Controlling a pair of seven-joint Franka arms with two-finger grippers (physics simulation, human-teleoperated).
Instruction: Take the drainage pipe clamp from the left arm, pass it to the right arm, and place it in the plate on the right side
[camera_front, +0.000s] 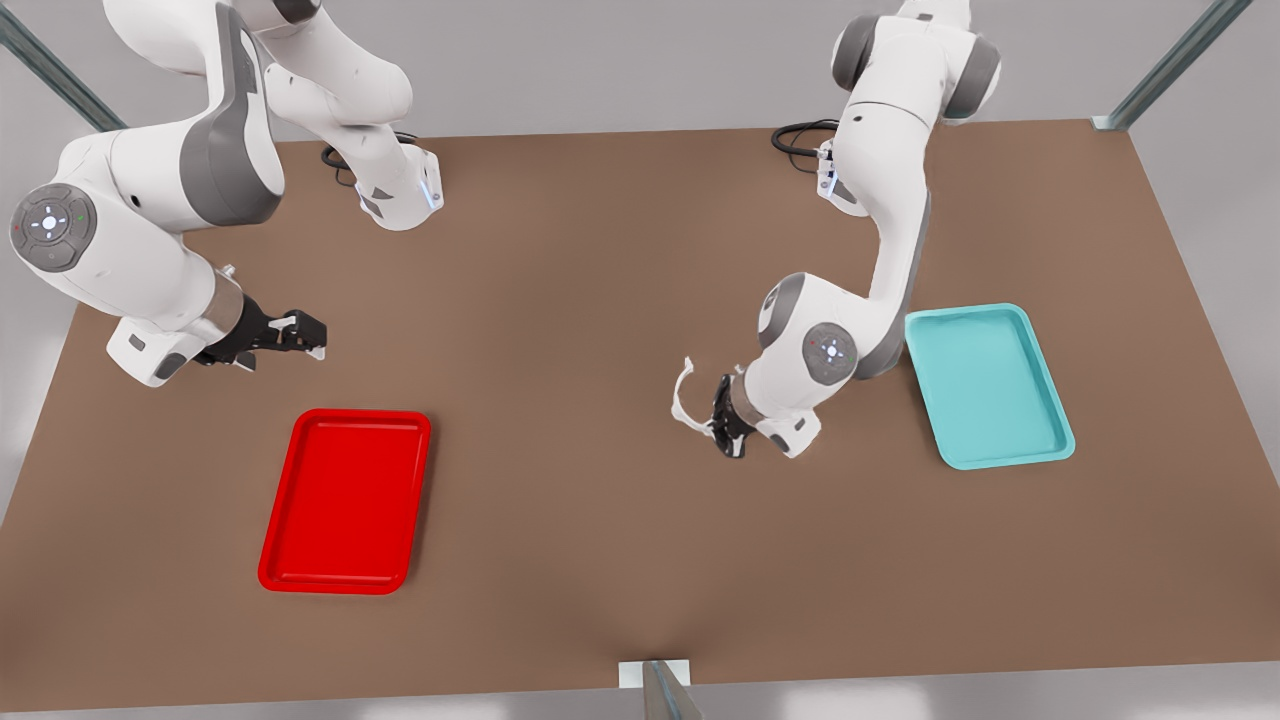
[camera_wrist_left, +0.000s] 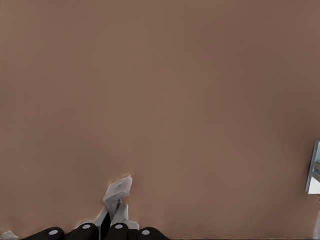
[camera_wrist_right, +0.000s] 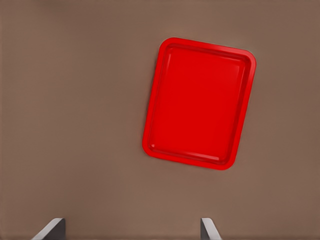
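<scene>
The left arm, a white jointed robot arm with grey joint sections, stands on the front view's right, reaching down from the far edge of the brown table (camera_front: 600, 300) with its elbow folded low beside the teal rectangular tray (camera_front: 990, 385). Its black left gripper (camera_front: 722, 422) points down at the table, high above the surface, and its 2 fingers (camera_wrist_left: 116, 220) are clamped on the drainage pipe clamp (camera_front: 686, 396), a small thin white plastic U-shaped half-ring with short flat tabs at its ends. The clamp sticks out past the fingertips, clear of both trays, its arc curving up and away from the gripper.

The right arm, the other white jointed arm, is on the front view's left, bent over with its wrist angled low. Its black right gripper (camera_front: 300, 335) hangs above bare table, fingers (camera_wrist_right: 52, 229) spread apart and holding nothing, near the far end of the glossy bright red rectangular plate (camera_front: 345, 500), which lies flat.
</scene>
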